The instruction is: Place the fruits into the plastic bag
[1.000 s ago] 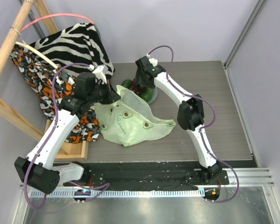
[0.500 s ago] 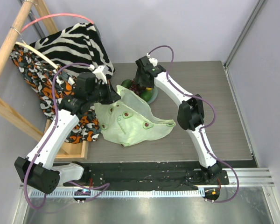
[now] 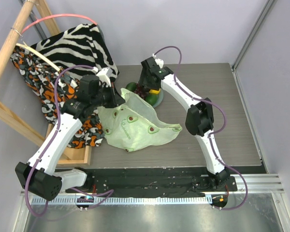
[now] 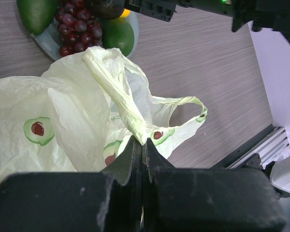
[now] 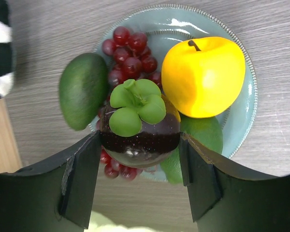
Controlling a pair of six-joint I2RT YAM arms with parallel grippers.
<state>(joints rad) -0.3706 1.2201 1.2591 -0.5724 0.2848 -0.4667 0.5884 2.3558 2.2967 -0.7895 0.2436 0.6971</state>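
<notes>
The pale green plastic bag (image 3: 135, 126) lies crumpled on the table, printed with halved avocados. My left gripper (image 4: 144, 142) is shut on one of its handles (image 4: 121, 92) and holds it up. Behind the bag, a grey-blue plate (image 5: 241, 111) carries a green avocado (image 5: 82, 89), red grapes (image 5: 130, 50), a yellow apple (image 5: 203, 75) and a green lime (image 5: 205, 135). My right gripper (image 5: 140, 145) hangs over the plate, both pads pressed against a dark purple round fruit (image 5: 140, 137) with a green leafy cap. From above, the right gripper (image 3: 146, 92) hides part of the plate (image 3: 158, 100).
A zebra-striped cloth (image 3: 79, 46) and an orange patterned cloth (image 3: 34, 72) hang over a wooden frame (image 3: 9, 48) at the left. A bag handle loop (image 4: 188, 104) lies on the wood-grain table (image 3: 222, 121). A wall stands at the right.
The right gripper's jaws have drawn in a little around the dark purple fruit, and its wrist shifted slightly. The left arm and the bag have not moved.
</notes>
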